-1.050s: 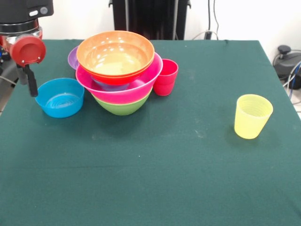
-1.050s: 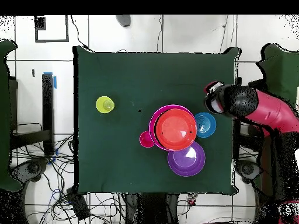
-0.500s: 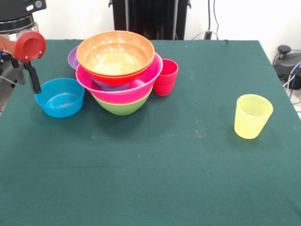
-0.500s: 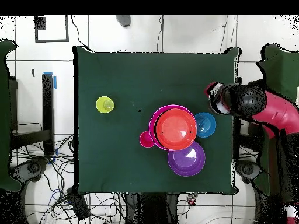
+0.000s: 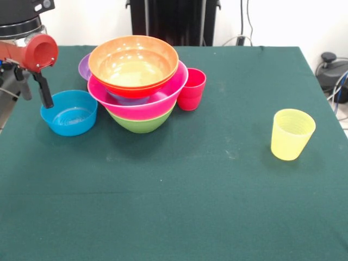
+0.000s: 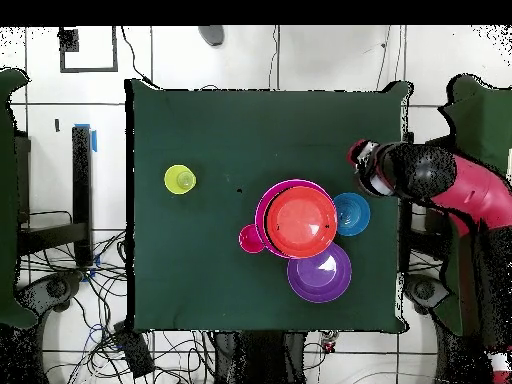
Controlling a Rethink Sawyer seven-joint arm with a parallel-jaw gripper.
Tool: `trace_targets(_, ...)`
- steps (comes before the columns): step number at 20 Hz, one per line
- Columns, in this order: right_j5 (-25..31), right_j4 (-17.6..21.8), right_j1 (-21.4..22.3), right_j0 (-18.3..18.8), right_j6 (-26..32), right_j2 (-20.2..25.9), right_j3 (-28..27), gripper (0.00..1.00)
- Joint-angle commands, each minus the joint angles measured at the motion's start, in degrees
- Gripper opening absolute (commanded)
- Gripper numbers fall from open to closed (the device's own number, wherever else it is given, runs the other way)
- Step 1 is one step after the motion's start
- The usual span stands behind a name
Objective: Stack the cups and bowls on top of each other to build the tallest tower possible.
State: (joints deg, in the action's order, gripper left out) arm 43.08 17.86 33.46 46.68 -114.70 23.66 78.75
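The tower (image 5: 140, 92) stands at the back left: a green bowl (image 5: 142, 124) at the bottom, a big pink bowl (image 5: 163, 103) in it, and a wide orange bowl (image 5: 133, 62) on top. A purple bowl (image 5: 84, 66) stands on the cloth behind the tower, touching it. The red cup (image 5: 191, 88) stands upright against the tower's right side. Far to the right, the yellow cup (image 5: 292, 134) stands alone and upright. A small blue bowl (image 5: 69, 112) sits left of the tower. My gripper (image 5: 43, 92) hangs over the blue bowl's far left rim; from above the gripper (image 6: 362, 160) lies beside the blue bowl (image 6: 351, 214).
The dark green cloth (image 5: 179, 206) covers the whole table. My red arm (image 6: 460, 190) reaches in over the table's edge. Cables and a black stand lie beyond the table's far side.
My gripper has shifted a little toward the blue bowl. The bowls and cups have not moved.
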Motion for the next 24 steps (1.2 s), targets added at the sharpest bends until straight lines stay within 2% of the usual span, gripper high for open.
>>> trace_targets(1,7.43,6.18,-4.65,-1.72,18.00,3.60,2.37,1.00)
trace_targets(14,10.84,10.73,-8.23,-2.45,21.72,5.18,-2.04,1.00)
trace_targets(24,10.78,12.36,-8.13,-1.26,21.10,7.12,-0.17,1.00)
